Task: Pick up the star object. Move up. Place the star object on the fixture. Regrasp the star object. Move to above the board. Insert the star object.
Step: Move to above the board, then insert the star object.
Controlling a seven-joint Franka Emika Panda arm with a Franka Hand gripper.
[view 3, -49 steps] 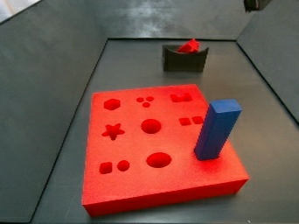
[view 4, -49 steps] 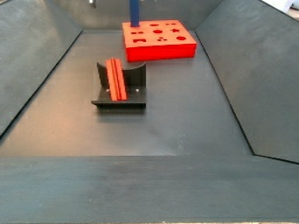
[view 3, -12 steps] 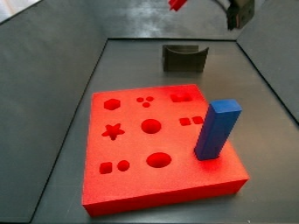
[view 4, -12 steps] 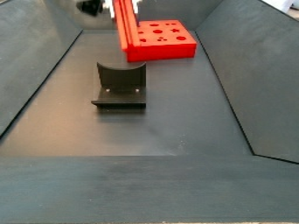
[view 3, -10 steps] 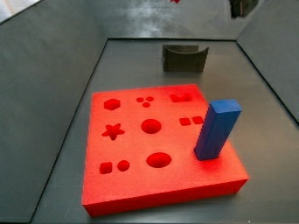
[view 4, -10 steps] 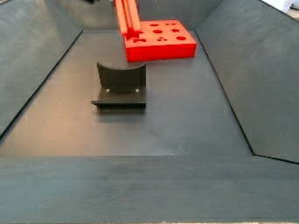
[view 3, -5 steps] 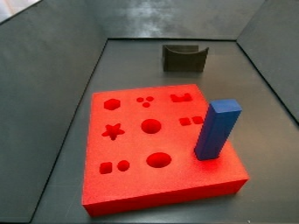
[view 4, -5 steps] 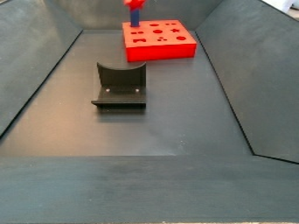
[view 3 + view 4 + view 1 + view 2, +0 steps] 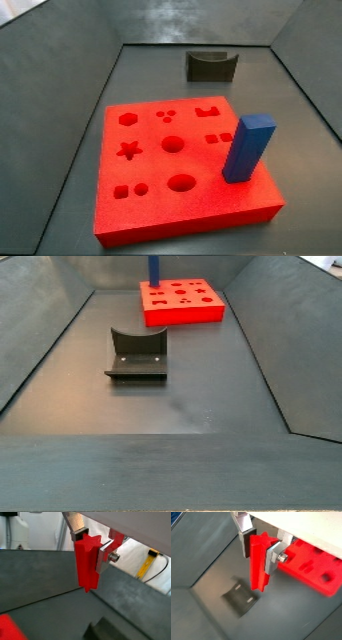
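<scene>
Red board lies below and off to one side of the gripper, the empty fixture lower still. Closed on the star (hanging lengthwise between the plates), the gripper seems mid-carry; next it must centre over the star hole.

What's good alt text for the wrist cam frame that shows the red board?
The gripper is shut on the star object, a long red peg hanging point-down between its silver fingers. Beneath it on the dark floor lie the fixture and, off to one side, the board with its cut-out holes.
</scene>
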